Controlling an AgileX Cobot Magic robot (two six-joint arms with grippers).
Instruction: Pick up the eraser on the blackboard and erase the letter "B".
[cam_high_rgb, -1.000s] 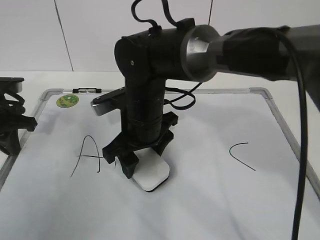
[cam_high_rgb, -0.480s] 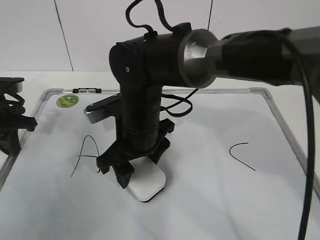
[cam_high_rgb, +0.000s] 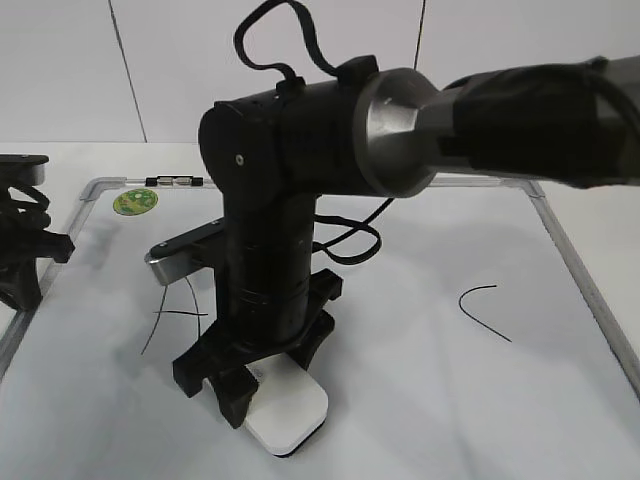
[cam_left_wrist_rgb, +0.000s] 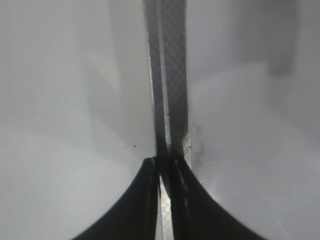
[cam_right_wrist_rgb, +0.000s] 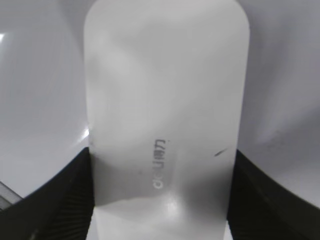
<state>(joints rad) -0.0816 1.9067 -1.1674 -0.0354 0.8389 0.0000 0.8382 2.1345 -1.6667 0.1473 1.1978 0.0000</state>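
Observation:
The white eraser lies flat on the blackboard, near its front edge. My right gripper is shut on the eraser's two long sides. In the right wrist view the eraser fills the middle between the black jaws. The letter "B" does not show; the right arm covers the board between "A" and "C". My left gripper rests at the board's left edge. In the left wrist view its jaws are shut above the grey frame strip.
A green round sticker sits at the board's far left corner, next to a small black clip on the frame. The right arm's big black body and cables stand over the board's middle. A white wall is behind.
My right gripper has slid the eraser across the board toward the front and a little left, over about the last second. The left arm has not moved.

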